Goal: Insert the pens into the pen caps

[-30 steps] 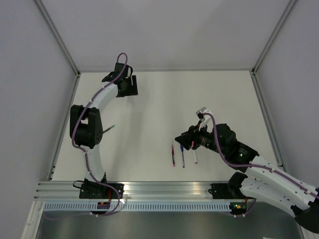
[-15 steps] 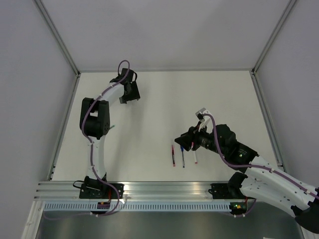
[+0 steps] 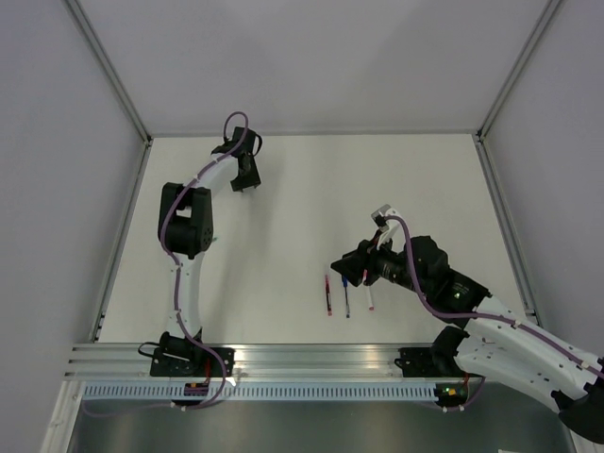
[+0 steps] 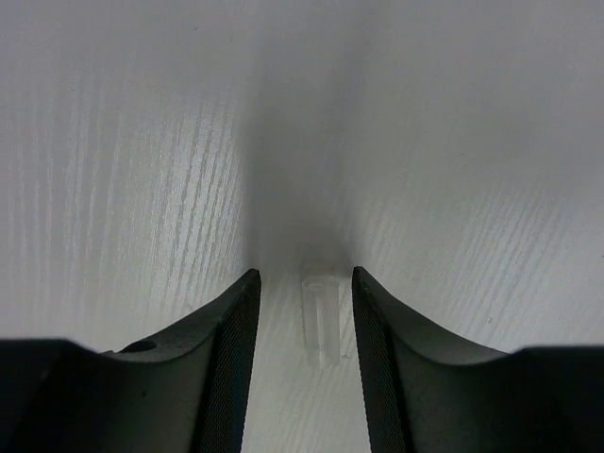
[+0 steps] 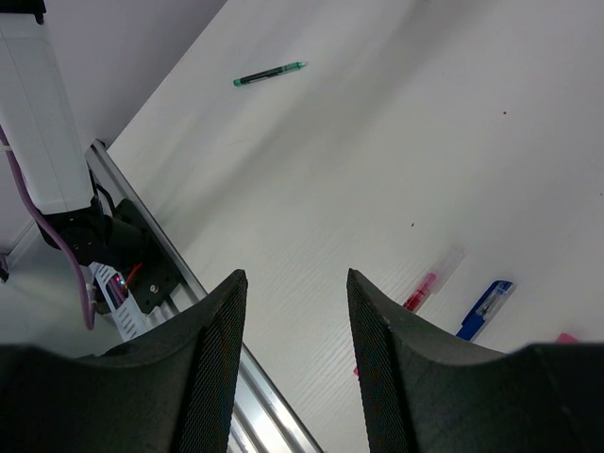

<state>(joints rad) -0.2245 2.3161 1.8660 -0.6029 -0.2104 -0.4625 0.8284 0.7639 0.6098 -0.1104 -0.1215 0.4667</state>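
A short clear pen cap (image 4: 321, 317) lies on the table between the fingers of my left gripper (image 4: 305, 274), which is open with a gap on each side of the cap. From above, the left gripper (image 3: 244, 179) is at the far left of the table. A red pen (image 3: 328, 294), a blue pen (image 3: 345, 298) and a white pen (image 3: 370, 294) lie side by side near the front. My right gripper (image 3: 345, 265) hovers open and empty just beyond them. The right wrist view shows the green pen (image 5: 269, 74) far off, the red pen (image 5: 427, 285) and the blue pen (image 5: 484, 307).
A metal rail (image 3: 311, 357) runs along the table's near edge, with both arm bases on it. Grey walls and a frame post (image 3: 113, 80) close in the table on the left, back and right.
My left arm has folded, its elbow swinging right and toward the back, and its gripper head now looks narrower from above. The right arm and the three pens have not moved.
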